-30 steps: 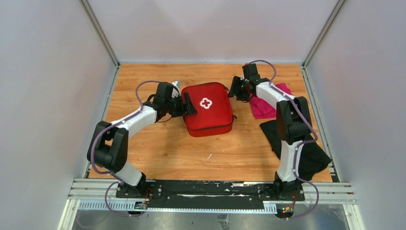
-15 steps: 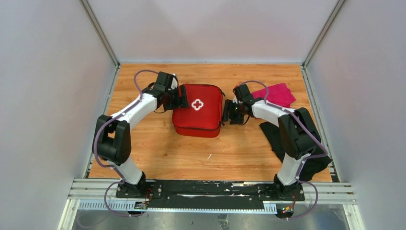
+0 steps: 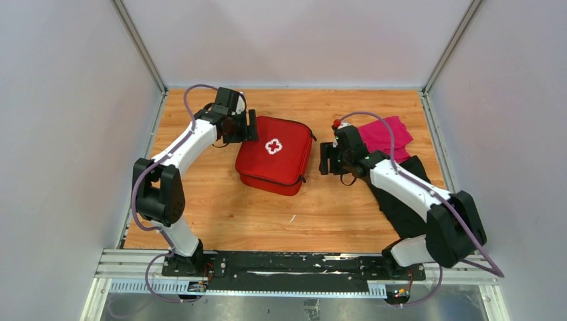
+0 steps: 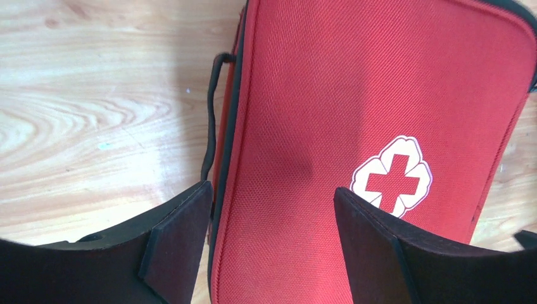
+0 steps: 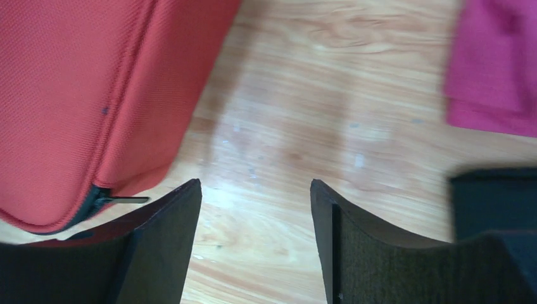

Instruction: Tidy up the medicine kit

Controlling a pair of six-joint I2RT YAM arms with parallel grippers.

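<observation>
Black cloth [image 3: 404,217] lies crumpled at the near right of the wooden desk [image 3: 267,214]. The right arm [image 3: 401,187] crosses over it: the elbow sits low and far out to the right, and the forearm reaches left and slightly away. The right jaws point at the right side of the medicine kit [image 3: 281,164] but stand apart from it. They are spread wide with only bare wood [image 5: 316,95] between them. In the right wrist view the kit's rounded corner [image 5: 76,82] and its zip pull [image 5: 123,200] lie just outside the left-hand finger.

The red kit rests flat and closed in the middle of the desk, turned a little askew, with its white cross [image 3: 273,146] facing up.

The left arm [image 3: 180,144] rises from the near left, bends, and stretches away and to the right, ending at the kit's far left corner. The left jaws are also spread wide and clamp nothing. They straddle the edge of the lid [image 4: 316,95], one finger over the kit's side by the black strap [image 4: 212,114] and the other over the red fabric beside the cross [image 4: 392,176]. I cannot tell whether they touch the lid.

Magenta cloth [image 3: 388,134] lies farthest back on the right, beyond the right wrist.
</observation>
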